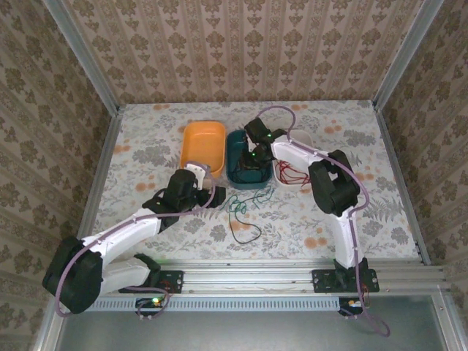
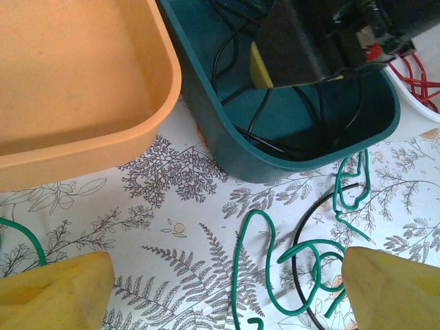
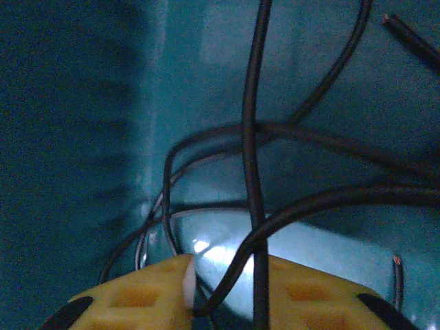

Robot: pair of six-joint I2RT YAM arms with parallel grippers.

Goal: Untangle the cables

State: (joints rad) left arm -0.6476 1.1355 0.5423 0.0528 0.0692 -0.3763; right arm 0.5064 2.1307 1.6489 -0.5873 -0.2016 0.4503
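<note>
— So, which step are we on?
— We judge it to be sorting by colour. The red wires (image 1: 292, 174) lie in the white tub (image 1: 301, 137). Our right claw (image 1: 252, 157) is down inside the teal tub (image 1: 229, 157), toward the far edge of the tabletop (image 1: 146, 139), among the black wires (image 3: 250, 137).
— Does it hold one?
— In its wrist view a black strand runs between its yellow fingers (image 3: 137, 302), which stand a little apart. Gripped or let go, we cannot tell.
— And the left claw (image 2: 227, 275)?
— Spread wide, holding nothing. It hovers over the green wire (image 2: 238, 268), which lies tangled with a loose black wire (image 2: 298, 244) on the tabletop, just on the near side of the teal tub.
— Next?
— We think it should pinch the green alone and draw it clear of the black loop, perhaps toward the orange tub (image 1: 201, 146).
— What do the views add?
— Overhead we get all three tubs; the left wrist view makes plain where green crosses black.
</note>
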